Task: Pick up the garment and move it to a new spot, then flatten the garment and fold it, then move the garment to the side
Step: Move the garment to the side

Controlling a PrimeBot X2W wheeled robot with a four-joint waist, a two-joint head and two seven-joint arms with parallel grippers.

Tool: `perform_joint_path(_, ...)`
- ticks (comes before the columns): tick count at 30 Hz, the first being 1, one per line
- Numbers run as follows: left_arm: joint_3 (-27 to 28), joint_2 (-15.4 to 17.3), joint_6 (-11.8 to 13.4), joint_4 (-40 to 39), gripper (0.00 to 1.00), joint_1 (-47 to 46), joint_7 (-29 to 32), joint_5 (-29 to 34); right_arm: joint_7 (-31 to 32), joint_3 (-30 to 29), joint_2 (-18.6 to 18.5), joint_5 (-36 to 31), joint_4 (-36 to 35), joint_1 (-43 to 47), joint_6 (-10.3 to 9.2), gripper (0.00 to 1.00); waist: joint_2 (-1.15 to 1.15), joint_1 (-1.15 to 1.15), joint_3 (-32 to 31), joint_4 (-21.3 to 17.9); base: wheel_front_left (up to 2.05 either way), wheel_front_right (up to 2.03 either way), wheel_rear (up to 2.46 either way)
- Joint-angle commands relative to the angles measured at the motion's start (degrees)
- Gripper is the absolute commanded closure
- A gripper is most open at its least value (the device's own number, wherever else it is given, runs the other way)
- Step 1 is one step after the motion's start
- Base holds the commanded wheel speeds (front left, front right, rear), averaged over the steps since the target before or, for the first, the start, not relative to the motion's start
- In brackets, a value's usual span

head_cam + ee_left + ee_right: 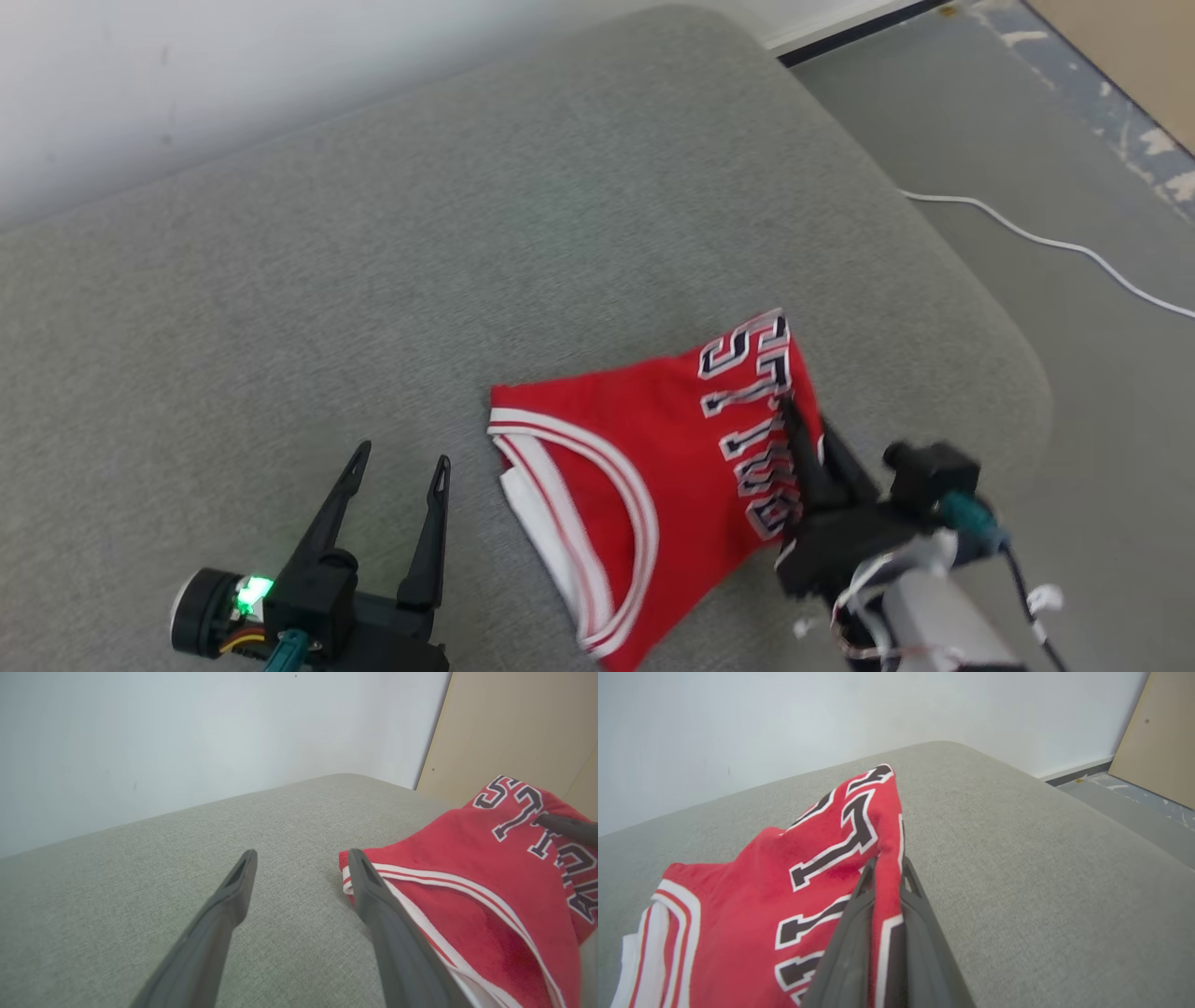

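The red jersey (635, 439) lies folded on the near right of the grey cushion (373, 280), one fold pinched in the closed right pincer (887, 868). The left pincer (401, 457) stands open and empty just left of it. Held by one thin fold, the jersey could slip free or bunch when lifted.

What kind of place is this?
Probably an indoor test room rather than a home: a grey fabric cushion against a bare white wall, a scuffed grey floor with a loose white cable, and one red jersey.
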Motion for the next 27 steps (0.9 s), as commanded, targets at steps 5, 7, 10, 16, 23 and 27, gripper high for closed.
perform_joint_path(5,-1.34,1.17,-0.39,-0.46,0.0,-2.97,-0.18,1.12,-0.09,-5.04,-2.36,-2.93,1.48,-7.4,-0.16,1.0,-0.01,-0.01,6.26,7.81,0.0,0.0,0.0)
perform_joint_path(7,-1.71,1.58,-0.26,-0.82,0.0,-3.9,-0.18,1.22,-0.1,-7.33,-3.79,-4.23,2.98,-10.6,-0.16,1.0,-0.01,-0.01,7.65,10.21,0.0,0.0,0.0)
perform_joint_path(10,-2.27,2.16,-0.26,-1.31,0.0,-5.19,-0.18,1.29,-0.09,-12.96,-6.82,-6.6,6.39,-15.38,-0.16,1.0,-0.01,-0.01,10.0,13.64,0.0,0.0,0.0)
perform_joint_path(16,-2.67,3.27,-0.15,-2.45,0.0,-7.12,-0.18,1.67,-0.09,-27.13,-12.4,-14.45,12.72,-23.72,-0.16,1.0,-0.01,-0.01,14.18,18.17,0.0,0.0,0.0)
perform_joint_path(23,-3.21,4.06,0.65,-2.91,0.0,-8.25,-0.17,2.0,-0.09,-46.16,-16.77,-28.47,14.19,-28.73,-0.16,1.0,-0.01,-0.01,15.95,20.15,0.0,0.0,0.0)
perform_joint_path(27,-3.12,4.65,1.22,-2.42,0.0,-7.78,-0.13,1.91,-0.1,-51.71,-15.66,-32.95,11.18,-30.82,-0.16,0.55,-0.01,-0.01,15.59,19.79,0.0,0.0,0.0)
